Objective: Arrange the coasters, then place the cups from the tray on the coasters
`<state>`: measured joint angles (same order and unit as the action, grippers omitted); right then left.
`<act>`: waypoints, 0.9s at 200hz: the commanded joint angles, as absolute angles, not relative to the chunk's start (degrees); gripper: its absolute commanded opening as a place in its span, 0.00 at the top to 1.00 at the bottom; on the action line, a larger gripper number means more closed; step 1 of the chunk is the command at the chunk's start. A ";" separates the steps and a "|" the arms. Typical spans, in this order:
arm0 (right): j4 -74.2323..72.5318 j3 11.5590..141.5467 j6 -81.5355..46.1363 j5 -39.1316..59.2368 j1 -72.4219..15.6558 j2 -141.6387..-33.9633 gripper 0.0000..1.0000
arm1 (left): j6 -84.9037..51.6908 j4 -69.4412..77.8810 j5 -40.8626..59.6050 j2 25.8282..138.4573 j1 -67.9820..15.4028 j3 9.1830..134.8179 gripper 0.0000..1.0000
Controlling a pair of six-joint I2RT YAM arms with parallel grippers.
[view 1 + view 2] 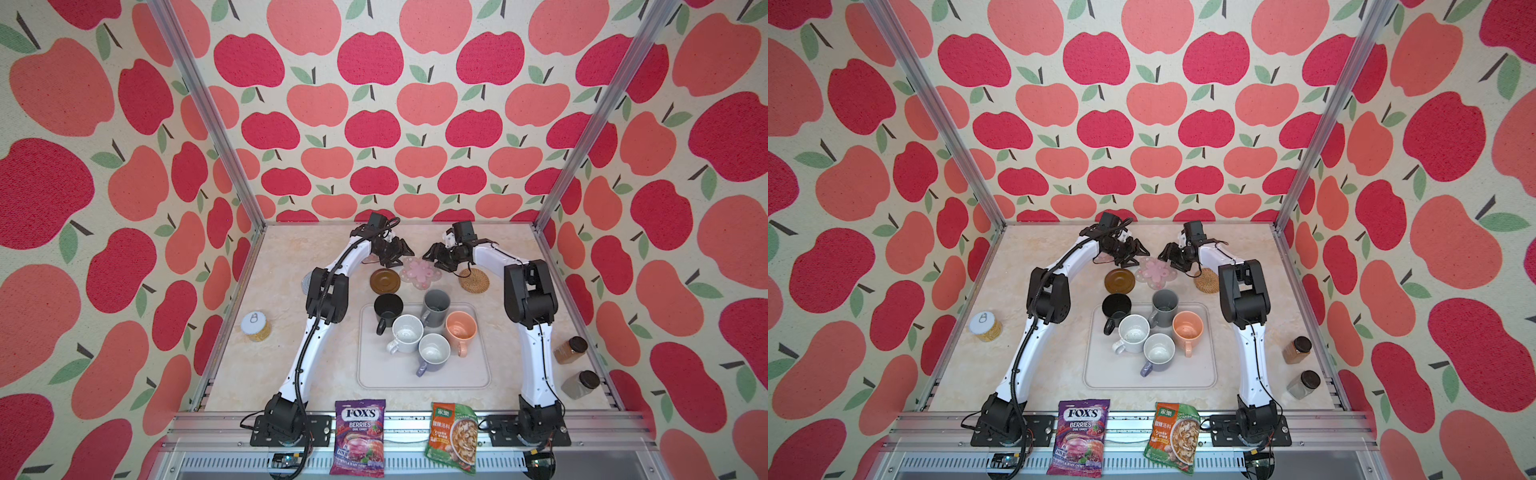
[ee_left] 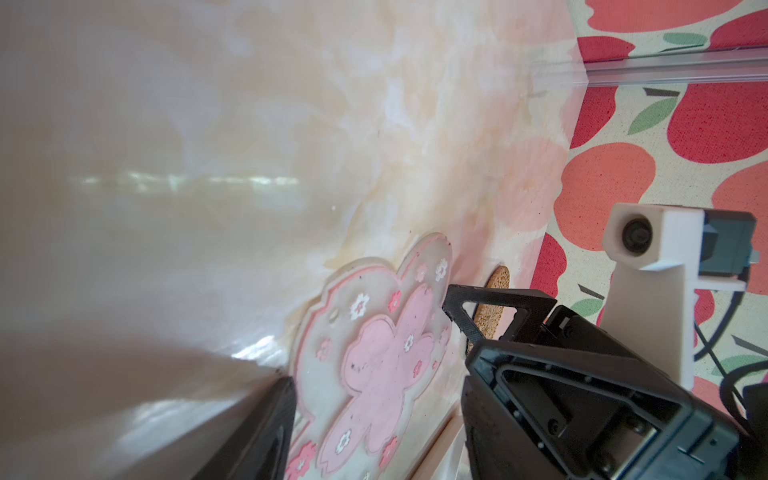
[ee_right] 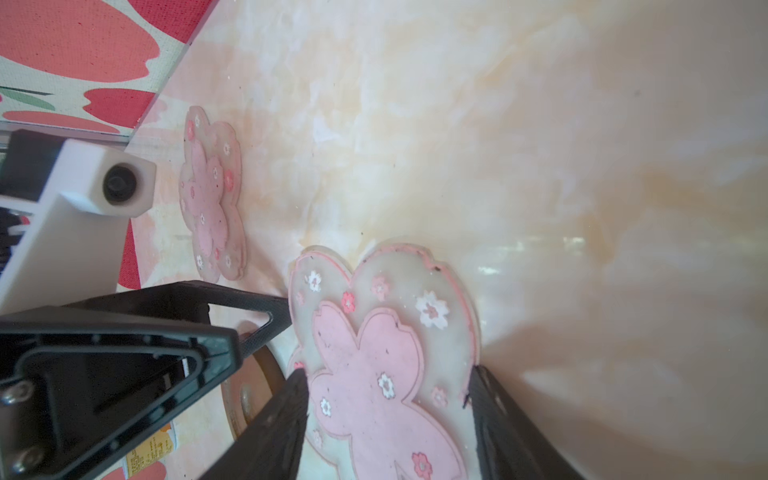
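Right wrist view: the right claw (image 3: 388,374) straddles a pink flower coaster (image 3: 374,332), jaws parted, one finger at each side edge.
In both top views that coaster lies flat on the bench (image 1: 249,374) just beyond the far rim of the tray (image 1: 382,374); the left claw (image 1: 403,257), also parted, hangs just beside it, a second flower coaster (image 1: 371,259) partly hidden beneath it. Both arms reach past the tray, elbows raised, wrists turned toward each other. Upright in the tray: a black cup (image 1: 387,307), a dark grey cup (image 1: 436,303), a peach cup (image 1: 460,330), a white cup (image 1: 407,332), a lavender-grey cup (image 1: 434,352).
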<state>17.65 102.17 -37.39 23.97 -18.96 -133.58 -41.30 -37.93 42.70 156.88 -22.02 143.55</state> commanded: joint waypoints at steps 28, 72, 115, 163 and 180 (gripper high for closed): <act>18.09 108.08 -38.16 27.71 -18.54 -136.87 0.36 | -42.19 -34.65 40.44 159.37 -23.31 145.27 0.35; 23.10 105.84 -31.91 23.69 -16.22 -129.82 0.33 | -35.31 -41.73 36.65 154.61 -21.95 144.81 0.35; 22.42 93.70 -30.19 21.86 -16.34 -120.78 0.32 | -31.66 -43.55 33.92 150.16 -22.97 137.12 0.34; 23.04 82.90 -30.16 21.35 -18.66 -116.30 0.33 | -31.56 -43.33 35.20 150.25 -23.80 134.92 0.34; 21.98 81.45 -31.18 21.51 -19.23 -116.28 0.33 | -31.46 -43.16 35.58 150.55 -23.99 134.90 0.34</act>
